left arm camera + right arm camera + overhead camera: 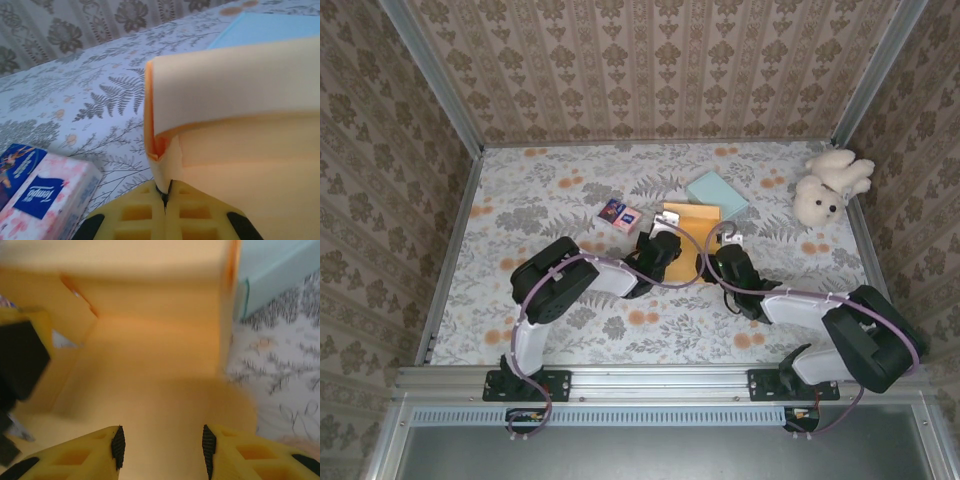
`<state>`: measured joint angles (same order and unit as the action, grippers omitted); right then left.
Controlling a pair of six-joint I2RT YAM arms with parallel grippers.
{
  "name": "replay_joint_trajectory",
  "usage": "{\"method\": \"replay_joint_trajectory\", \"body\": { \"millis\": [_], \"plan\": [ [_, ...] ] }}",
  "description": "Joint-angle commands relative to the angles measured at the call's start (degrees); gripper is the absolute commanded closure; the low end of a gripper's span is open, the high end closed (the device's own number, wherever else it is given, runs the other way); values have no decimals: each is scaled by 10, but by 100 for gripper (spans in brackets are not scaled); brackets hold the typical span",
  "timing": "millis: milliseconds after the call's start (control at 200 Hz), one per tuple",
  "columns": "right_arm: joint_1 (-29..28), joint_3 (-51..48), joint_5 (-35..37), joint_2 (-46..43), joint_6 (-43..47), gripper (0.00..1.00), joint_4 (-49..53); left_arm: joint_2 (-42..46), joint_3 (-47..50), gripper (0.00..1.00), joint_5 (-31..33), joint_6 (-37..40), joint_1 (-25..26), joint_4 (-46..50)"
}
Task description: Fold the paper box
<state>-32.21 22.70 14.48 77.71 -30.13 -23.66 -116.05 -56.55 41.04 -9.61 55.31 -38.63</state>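
The orange paper box (692, 218) lies partly folded in the middle of the table. My left gripper (663, 240) is at its left side. In the left wrist view the left gripper (165, 194) is shut on a thin flap at the corner of the paper box (240, 100), whose upper wall curls over above the fingers. My right gripper (720, 256) is at the box's near right side. In the right wrist view the right gripper (162, 445) stands open just over the flat panel of the paper box (150, 365), with nothing between its pads.
A light blue box (716, 193) lies right behind the paper box, touching or nearly touching it. Two tissue packs (620, 214) sit to the left. A white teddy bear (828, 185) lies at the far right. Patterned walls close in the table.
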Motion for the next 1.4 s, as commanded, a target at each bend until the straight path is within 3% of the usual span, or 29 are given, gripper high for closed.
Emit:
{"method": "replay_joint_trajectory", "body": {
  "millis": [0, 120, 245, 370, 490, 610, 825, 955, 1030, 1085, 1175, 1270, 1395],
  "plan": [
    [-3, -4, -12, 4, -16, 52, 7, -11, -10, 96, 30, -16, -7, 26],
    [-3, 0, -16, -3, -15, 50, 13, -12, 2, 96, -10, 37, -2, -21],
    [-2, 0, -14, -41, -10, 47, 38, 0, 24, 100, -12, 77, 2, -52],
    [-2, -4, -9, -115, -7, 44, 80, 36, 63, 100, -5, 115, 2, -71],
    [-2, -5, -3, -214, -7, 43, 138, 98, 106, 100, -42, 157, 1, -60],
    [-2, 3, 8, -329, -7, 42, 218, 193, 128, 100, -68, 191, 4, 33],
    [-2, 39, 5, -485, -26, 41, 361, 386, 111, 100, -37, 264, 17, 236],
    [-2, 85, 0, -551, -18, 41, 460, 479, 43, 100, -96, 331, 37, 405],
    [-2, 108, -2, -583, -5, 41, 506, 519, -14, 100, -95, 377, 66, 527],
    [-2, 118, 4, -604, 6, 41, 532, 549, -15, 100, -51, 452, 116, 513],
    [-1, 123, 15, -632, 20, 41, 562, 601, -19, 100, -145, 540, 154, 548],
    [-1, 109, 10, -656, 21, 40, 561, 638, -21, 100, -192, 642, 163, 582],
    [-1, 84, 2, -666, 20, 40, 547, 635, -48, 100, -166, 746, 162, 644]
  ]
}}
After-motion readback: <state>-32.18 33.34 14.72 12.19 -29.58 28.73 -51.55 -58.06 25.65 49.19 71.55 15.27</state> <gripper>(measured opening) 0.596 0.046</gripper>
